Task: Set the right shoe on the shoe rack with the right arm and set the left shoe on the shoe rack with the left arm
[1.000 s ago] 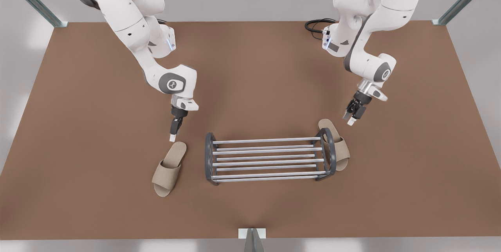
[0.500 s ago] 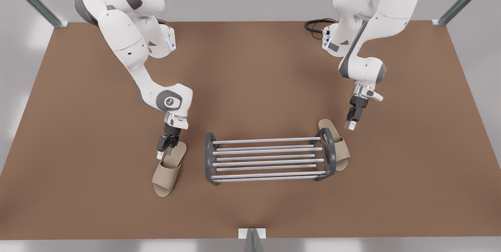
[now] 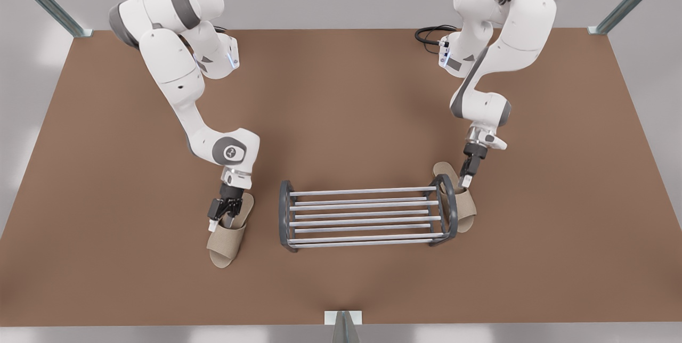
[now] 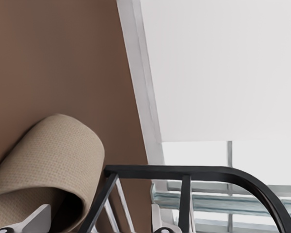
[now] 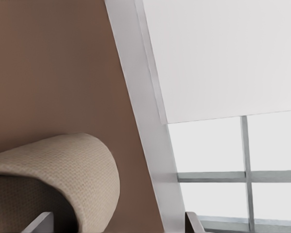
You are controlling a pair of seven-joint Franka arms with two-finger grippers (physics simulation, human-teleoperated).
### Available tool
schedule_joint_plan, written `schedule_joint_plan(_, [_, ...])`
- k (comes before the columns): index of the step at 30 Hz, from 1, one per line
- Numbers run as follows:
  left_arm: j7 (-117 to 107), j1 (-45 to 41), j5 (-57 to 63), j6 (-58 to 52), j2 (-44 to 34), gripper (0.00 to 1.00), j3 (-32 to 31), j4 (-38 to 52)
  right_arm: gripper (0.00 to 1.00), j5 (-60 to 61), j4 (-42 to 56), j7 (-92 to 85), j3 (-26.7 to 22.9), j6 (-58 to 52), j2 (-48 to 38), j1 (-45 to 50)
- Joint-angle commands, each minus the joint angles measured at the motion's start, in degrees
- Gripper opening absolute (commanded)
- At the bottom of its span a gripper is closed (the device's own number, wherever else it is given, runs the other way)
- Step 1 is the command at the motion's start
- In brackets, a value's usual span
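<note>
Now: grasp approach | left gripper (image 3: 464,181) spread over left shoe (image 3: 462,199), touching shoe rack (image 3: 365,215) end | right gripper (image 3: 224,215) spread over right shoe (image 3: 228,231), floor-laid near rack | next: fingers to be closed, shoes lifted

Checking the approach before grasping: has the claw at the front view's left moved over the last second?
Yes. The right claw dropped from beyond the shoe rack's far bar to level with its middle bars, over the right shoe.

We lose the left shoe's (image 3: 469,203) inner edge behind the shoe rack's (image 3: 452,196) end frame, beside the left gripper (image 3: 464,182).
</note>
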Motion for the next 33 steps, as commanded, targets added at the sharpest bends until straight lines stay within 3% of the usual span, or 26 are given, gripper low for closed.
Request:
schedule_joint_plan(1, [2.8,0.0,-0.5,-1.1,0.7,1.00,0.0,0.8,1.00,-0.2,0.3,6.0,-0.2,0.0,0.2,0.2])
schedule_joint_plan(7, [2.8,0.0,-2.6,3.7,0.8,1.00,-1.2,3.3,1.00,-0.4,1.0,5.0,-1.1,-0.3,1.1,0.2])
schedule_joint_plan(10, [2.8,-0.1,-2.7,5.4,1.3,1.00,-1.4,4.2,0.93,-0.3,1.6,5.0,-1.7,-0.5,1.5,0.9])
schedule_joint_plan(16, [2.6,-0.1,-3.1,7.5,2.7,1.00,-2.1,5.9,0.92,-0.4,3.3,4.9,-2.5,-0.1,2.8,1.2])
schedule_joint_plan(17, [2.6,-0.1,-3.1,7.5,2.8,1.00,-2.1,5.9,0.90,-0.4,3.2,4.8,-2.5,-0.1,2.9,1.0])
schedule_joint_plan(19, [2.6,-0.1,-3.1,8.2,3.0,1.00,-2.1,6.7,0.74,-0.4,3.2,4.9,-2.5,-0.1,3.1,1.2])
schedule_joint_plan(22, [2.5,-0.1,-3.1,9.5,4.2,1.00,-2.2,8.5,0.65,-0.4,3.3,5.0,-2.6,-0.3,3.1,1.2])
schedule_joint_plan(28, [1.9,0.0,-3.1,9.5,5.0,1.00,-2.1,9.6,0.62,-0.4,3.4,5.0,-2.6,-0.5,3.7,1.2])
schedule_joint_plan(33, [1.9,0.0,-3.1,9.5,5.0,0.92,-1.9,9.8,0.57,-1.2,4.2,5.2,-3.0,-0.5,4.9,1.2])
